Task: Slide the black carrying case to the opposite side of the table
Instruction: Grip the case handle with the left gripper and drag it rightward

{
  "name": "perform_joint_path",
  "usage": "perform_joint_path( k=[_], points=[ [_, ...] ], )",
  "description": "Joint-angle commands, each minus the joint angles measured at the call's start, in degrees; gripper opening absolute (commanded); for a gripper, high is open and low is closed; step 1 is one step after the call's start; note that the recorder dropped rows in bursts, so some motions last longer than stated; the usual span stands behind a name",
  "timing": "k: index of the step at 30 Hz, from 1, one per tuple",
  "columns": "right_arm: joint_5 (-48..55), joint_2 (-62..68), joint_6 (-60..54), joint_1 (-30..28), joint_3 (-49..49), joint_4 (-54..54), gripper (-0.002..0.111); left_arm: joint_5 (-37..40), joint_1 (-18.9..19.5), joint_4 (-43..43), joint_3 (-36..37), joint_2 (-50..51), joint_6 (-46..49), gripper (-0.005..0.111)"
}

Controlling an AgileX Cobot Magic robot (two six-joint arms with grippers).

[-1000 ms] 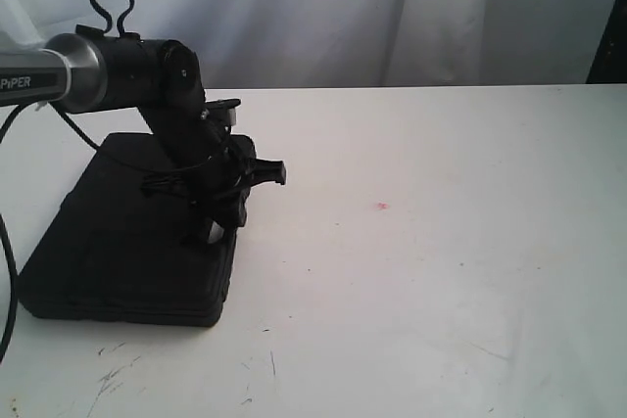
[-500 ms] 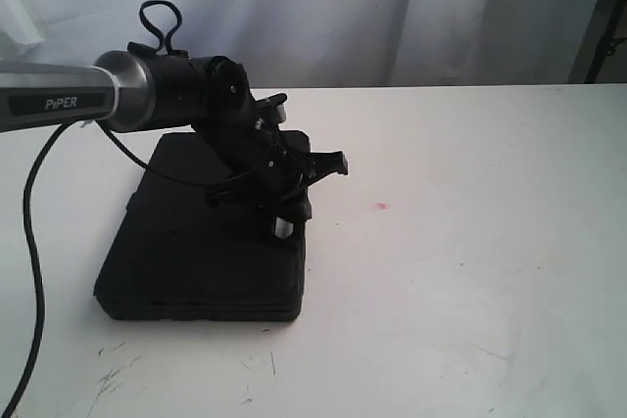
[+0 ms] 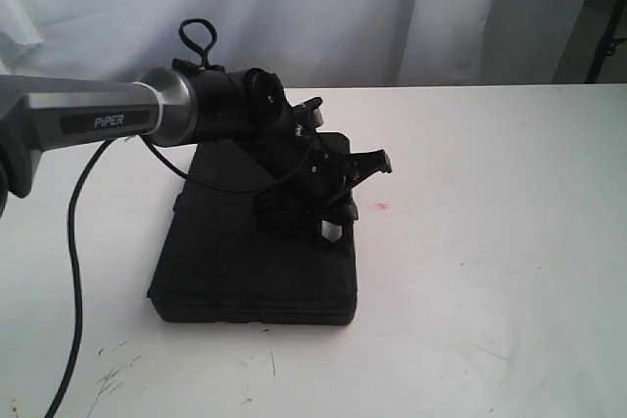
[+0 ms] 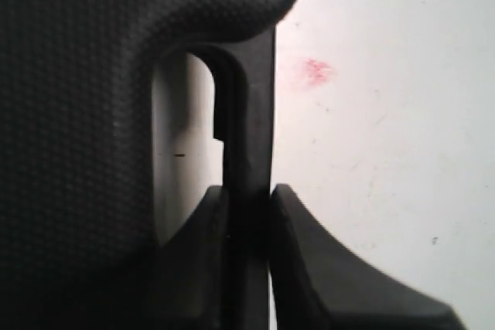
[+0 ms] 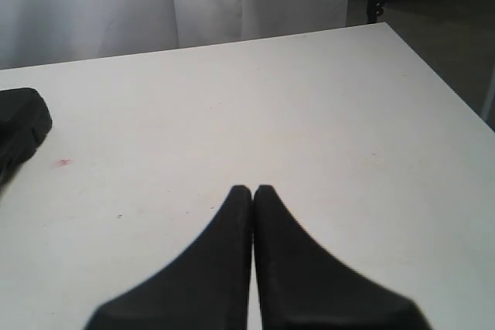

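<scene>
Farther right now sits the case (image 3: 245, 261), since our left gripper (image 4: 249, 189) clamps its handle (image 4: 251, 113) to tow it; our right gripper (image 5: 253, 195) idles closed.

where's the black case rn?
Exterior view: the flat matte black plastic case lies left of centre on the white tabletop, handle clamped by the left gripper, red speck just to its right.

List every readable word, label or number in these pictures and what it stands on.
"PiPER": on the grey link of the left arm.
Nothing else can be read; no writing shows on the case or the table.
</scene>
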Motion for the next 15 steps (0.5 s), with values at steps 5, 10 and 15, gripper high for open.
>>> perform_joint_path(
  k=[5,10,15],
  points=[
    [-0.65,-0.36,-0.03,-0.18,0.08,0.45,0.0,-2.13,-2.25,-3.97,-5.62,1.43,-0.15,0.0],
    [-0.65,-0.36,-0.03,-0.18,0.08,0.45,0.0,-3.47,-2.25,-5.81,-6.16,2.15,-0.15,0.0],
    [-0.76,-0.36,-0.03,-0.18,0.08,0.45,0.0,-3.19,-2.25,-9.03,-6.16,3.2,2.19,0.0]
  ],
)
